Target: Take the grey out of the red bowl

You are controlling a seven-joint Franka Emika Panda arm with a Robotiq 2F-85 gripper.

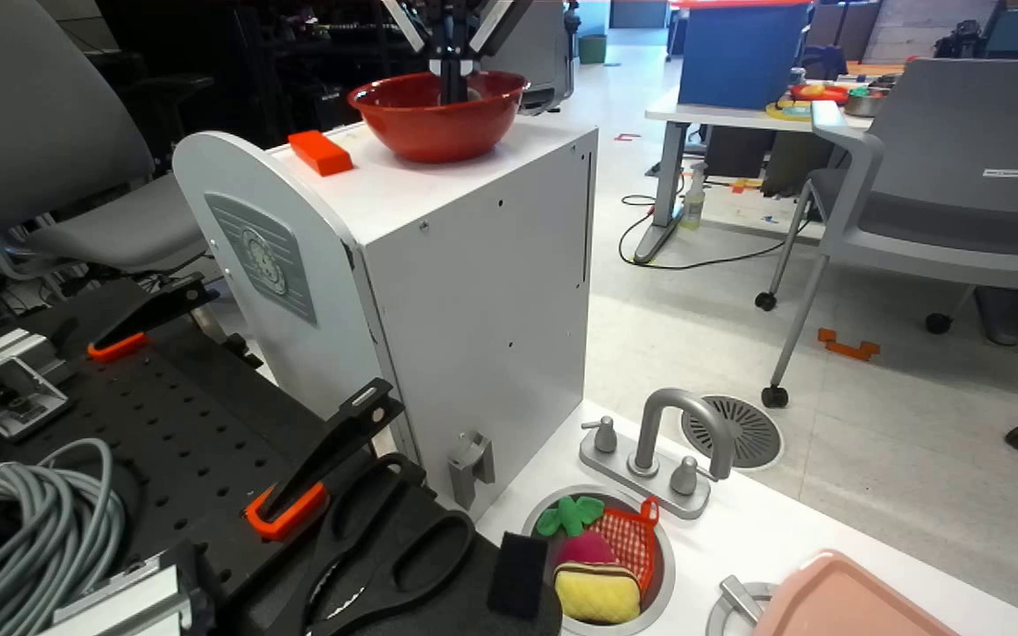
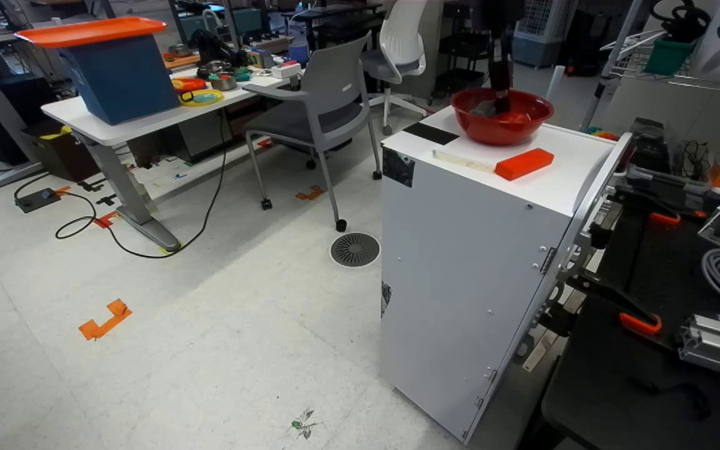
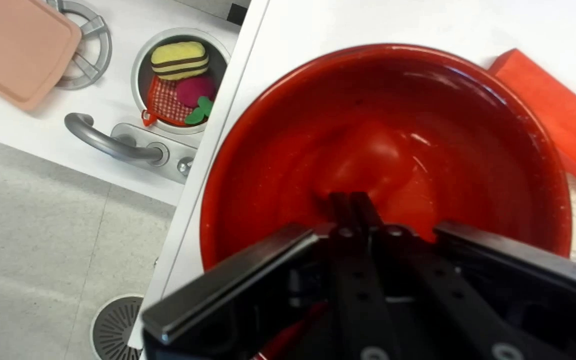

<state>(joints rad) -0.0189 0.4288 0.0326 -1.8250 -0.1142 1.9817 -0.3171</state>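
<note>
The red bowl (image 1: 436, 132) stands on the white cabinet top; it shows in both exterior views (image 2: 502, 132) and fills the middle of the wrist view (image 3: 498, 150). My gripper (image 3: 350, 196) points down into the bowl, fingers together with only a thin gap between the tips. It shows inside the bowl in both exterior views (image 1: 453, 95) (image 2: 502, 103). A grey thing (image 2: 484, 109) lies in the bowl right beside the fingers, with a sliver showing in an exterior view (image 1: 473, 94). In the wrist view it is hidden. I cannot tell whether the fingers hold any of it.
An orange-red block (image 1: 321, 153) lies on the cabinet top (image 1: 438, 190) close to the bowl. A lower sink (image 3: 143, 75) with soft toys in it and a faucet (image 3: 113, 145) stand beside the cabinet. A black perforated table (image 1: 208, 424) with clamps adjoins it.
</note>
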